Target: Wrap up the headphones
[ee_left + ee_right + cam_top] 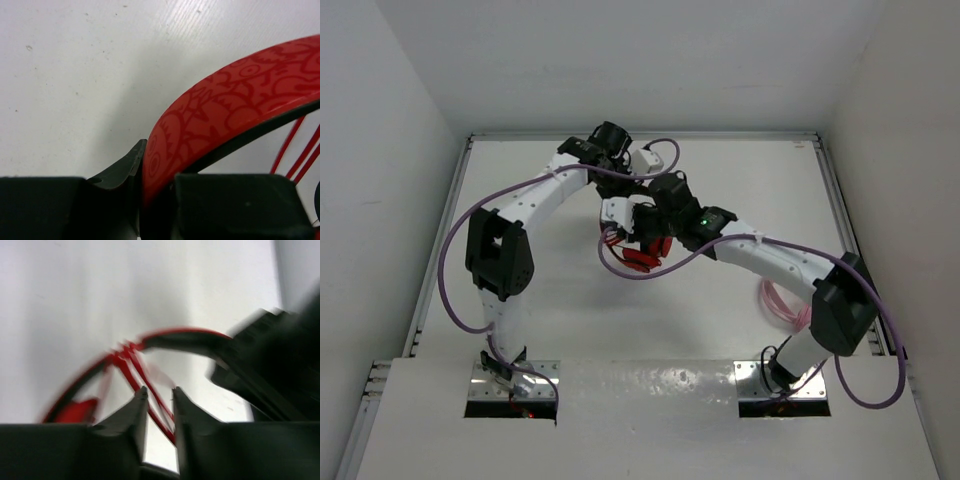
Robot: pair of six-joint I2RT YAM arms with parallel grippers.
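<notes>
Left hand (159, 172) clamped on headphones (225, 105), seen by left wrist only | right hand (158, 401) narrow, cable (127, 371) between, blurred

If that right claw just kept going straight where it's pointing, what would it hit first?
Most likely the red cable: its strands run between the fingers of the right gripper and on ahead. The headband arcs beyond. The view is blurred, so depth is uncertain.

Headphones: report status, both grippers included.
Left gripper shut on headphones, at the headband. Right gripper around red cable, grip unclear in blur. Pink cable off to the right, apart from headphones.
</notes>
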